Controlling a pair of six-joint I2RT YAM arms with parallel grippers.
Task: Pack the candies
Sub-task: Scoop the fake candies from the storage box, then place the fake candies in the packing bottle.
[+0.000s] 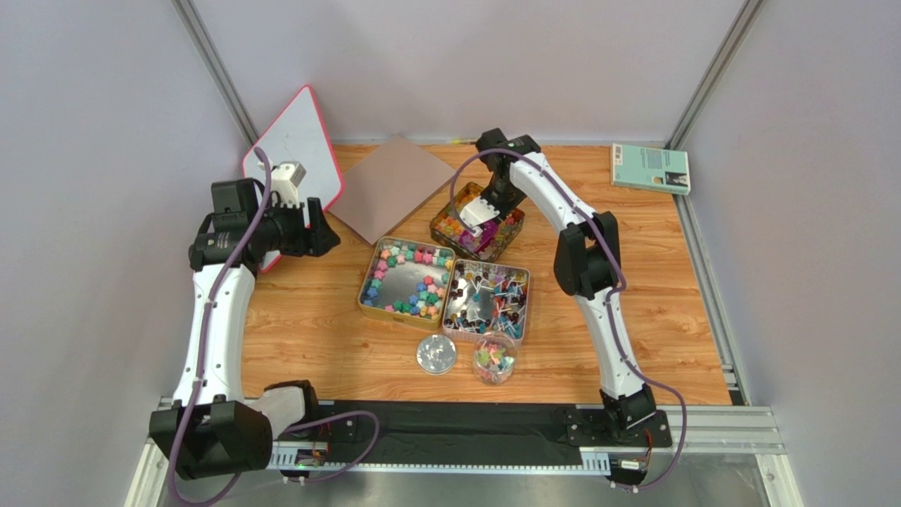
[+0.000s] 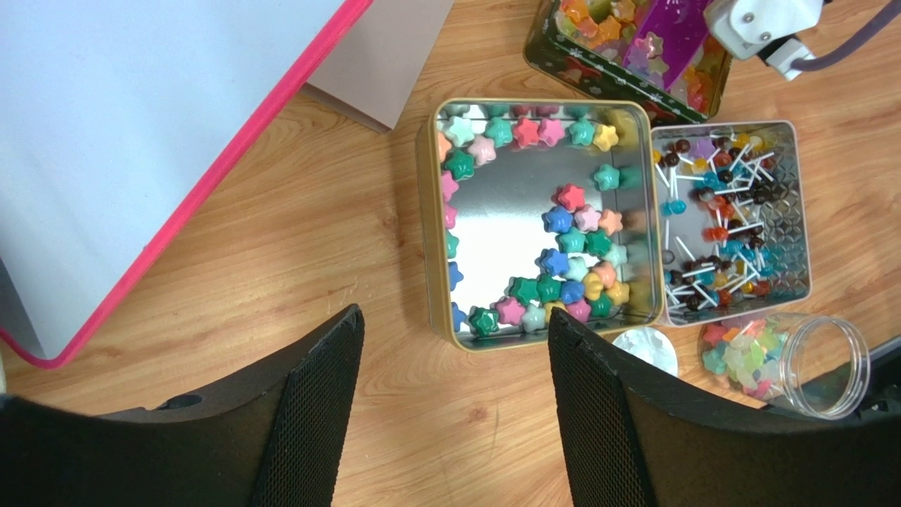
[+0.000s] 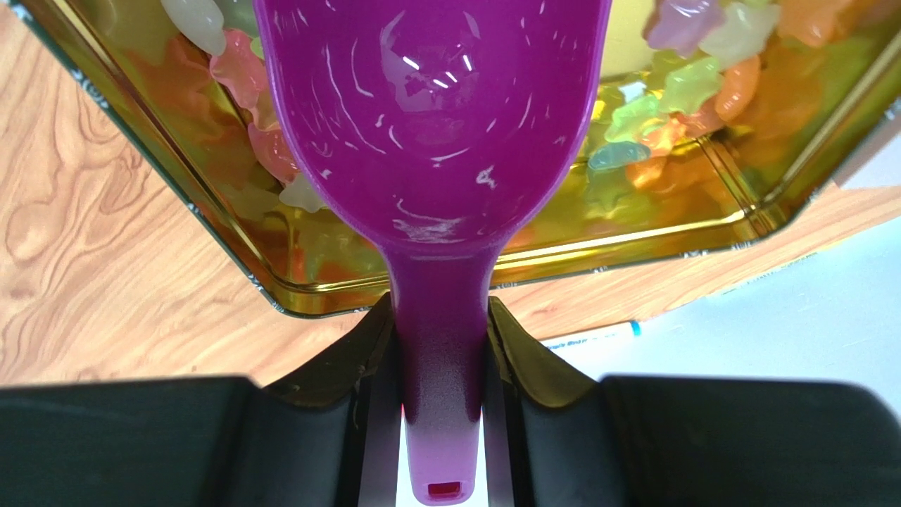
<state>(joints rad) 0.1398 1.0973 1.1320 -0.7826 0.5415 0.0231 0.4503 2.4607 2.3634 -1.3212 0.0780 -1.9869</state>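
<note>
Right gripper (image 3: 439, 340) clamps purple scoop (image 3: 434, 127); left gripper (image 2: 453, 364) wide, empty (wood table (image 1: 317, 317), grey walls (image 1: 106, 106)).

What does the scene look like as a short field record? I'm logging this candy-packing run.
right gripper: shut on the handle of the purple scoop
scoop bowl: over the glossy candies in the far tin
left gripper: open, holding nothing, above the table
square tin: star candies mostly along the sides, middle bare
second tin: lollipops
jar: open, some candies inside
lid: on the table beside the jar
</note>
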